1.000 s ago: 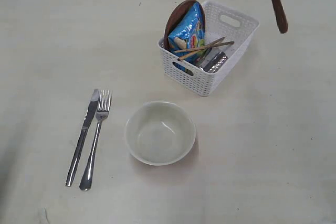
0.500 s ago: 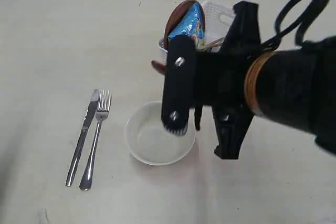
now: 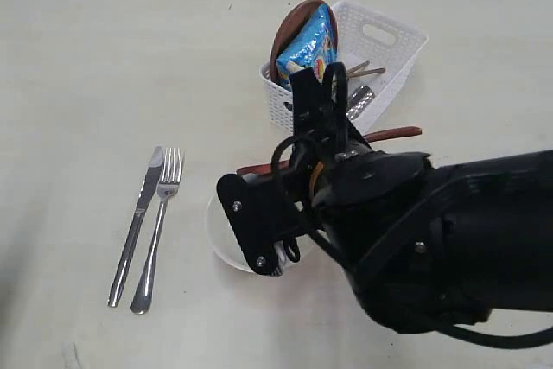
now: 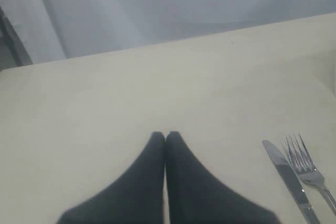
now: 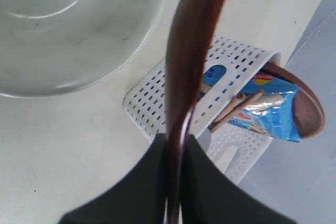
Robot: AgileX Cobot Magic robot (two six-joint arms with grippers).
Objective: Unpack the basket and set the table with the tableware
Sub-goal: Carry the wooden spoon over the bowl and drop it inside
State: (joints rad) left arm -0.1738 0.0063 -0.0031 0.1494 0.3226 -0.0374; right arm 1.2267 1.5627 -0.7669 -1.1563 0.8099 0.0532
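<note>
The right pincer is closed on the spoon. Its two black fingers pinch the thin reddish-brown handle, and the spoon runs straight out past the tips, widening as it goes. The bowl stands upright on the table, out beyond those tips and just to one side of the spoon. Whether the spoon's far end touches the bowl I cannot tell, since the wrist view cuts that end off.

Farther out past the same tips stands the basket, and the spoon crosses in front of its near corner. Inside, the blue bag leans against the plate, which stands on edge. The chopsticks lie slantwise beside the bag. In the exterior view something shiny in the basket, probably the cup, shows just behind the right pincer, though it is mostly hidden. There the right arm covers much of the bowl, leaving its left and front parts in view.

The left pincer is closed on nothing, its tips pressed together above bare table. The knife and fork lie flat and side by side, ahead of its tips and off to one side, apart from it. They are well apart from the right pincer, on the bowl's other side.
</note>
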